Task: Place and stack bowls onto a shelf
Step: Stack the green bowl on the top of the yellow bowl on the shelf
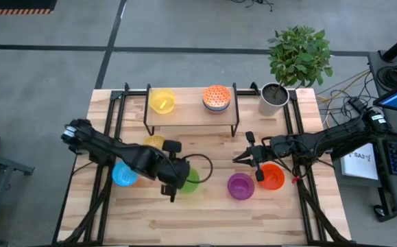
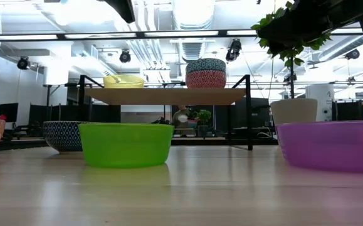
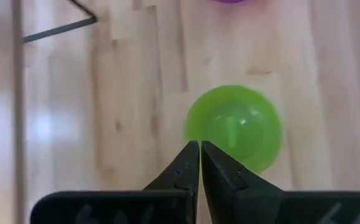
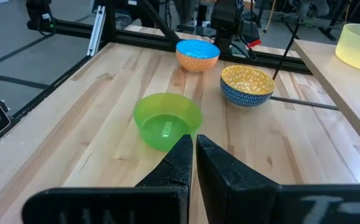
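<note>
On the shelf point(image 1: 191, 110) rest a yellow bowl point(image 1: 162, 101) and a stack of two patterned bowls point(image 1: 216, 98). On the table stand a green bowl point(image 1: 191, 181), a purple bowl point(image 1: 241, 186), an orange-red bowl point(image 1: 273, 177), a blue-and-white bowl point(image 4: 247, 85) and an orange patterned bowl point(image 4: 198, 62) with a light blue inside. My left gripper point(image 3: 199, 148) hovers shut above the green bowl's point(image 3: 234, 127) rim. My right gripper point(image 4: 193, 142) is shut, up off the table beside the purple bowl, pointing toward the green bowl point(image 4: 167, 120).
A grey pot point(image 1: 274, 98) with a leafy plant stands at the shelf's right end. The black frame rails point(image 1: 116, 110) run along both table sides. Bare tabletop point(image 1: 205, 219) lies along the near edge. Between the yellow bowl and the stack the shelf board shows bare.
</note>
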